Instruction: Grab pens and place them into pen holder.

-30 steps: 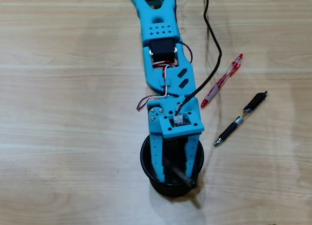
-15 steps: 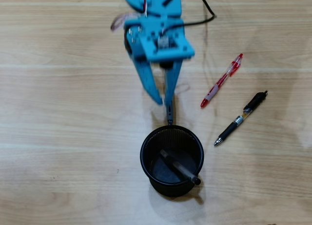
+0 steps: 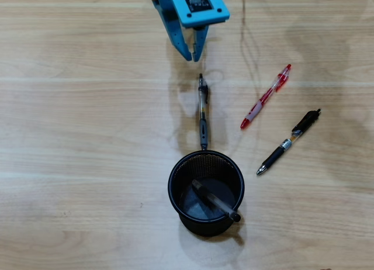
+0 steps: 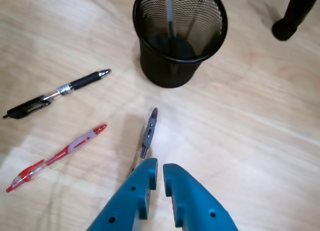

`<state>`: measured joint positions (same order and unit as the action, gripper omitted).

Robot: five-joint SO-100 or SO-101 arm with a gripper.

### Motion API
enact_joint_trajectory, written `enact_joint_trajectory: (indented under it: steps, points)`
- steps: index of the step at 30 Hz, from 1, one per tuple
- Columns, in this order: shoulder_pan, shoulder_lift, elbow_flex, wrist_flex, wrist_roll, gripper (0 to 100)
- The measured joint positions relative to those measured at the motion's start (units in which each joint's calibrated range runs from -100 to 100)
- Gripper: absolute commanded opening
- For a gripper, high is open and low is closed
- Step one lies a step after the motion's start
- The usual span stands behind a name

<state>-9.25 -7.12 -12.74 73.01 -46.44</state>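
Observation:
My blue gripper (image 3: 193, 57) hangs at the top of the overhead view, its jaws almost together with nothing between them (image 4: 160, 166). A grey pen (image 3: 203, 112) lies just below its tips, pointing towards the black mesh pen holder (image 3: 171, 185). In the wrist view the grey pen (image 4: 148, 133) lies just ahead of the fingertips, partly hidden by the left one. A red pen (image 3: 266, 96) and a black pen (image 3: 288, 142) lie to the right. One pen (image 3: 216, 203) leans inside the holder (image 4: 170, 66).
In the wrist view the black pen (image 4: 60, 89) and red pen (image 4: 60, 152) lie at the left. A black post (image 4: 295, 11) stands at the top right. The wooden table (image 3: 87, 135) is bare at the left.

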Motion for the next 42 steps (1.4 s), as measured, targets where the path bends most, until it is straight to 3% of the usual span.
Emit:
enact_joint_trajectory:
  steps: [5, 13, 21, 34, 40, 42]
  points:
    - [-6.0, -0.4, 1.8, 0.0, -0.2, 2]
    - [-16.4, 5.8, 2.3, 0.0, -4.8, 2]
    - [-15.7, 7.3, 3.8, 1.4, -5.8, 2]
    - [-6.1, 7.9, 12.2, 3.2, -5.8, 3]
    - [-3.4, 13.2, 11.9, 3.1, -5.8, 23]
    - [-4.0, 15.0, 11.2, 3.1, -5.8, 23]
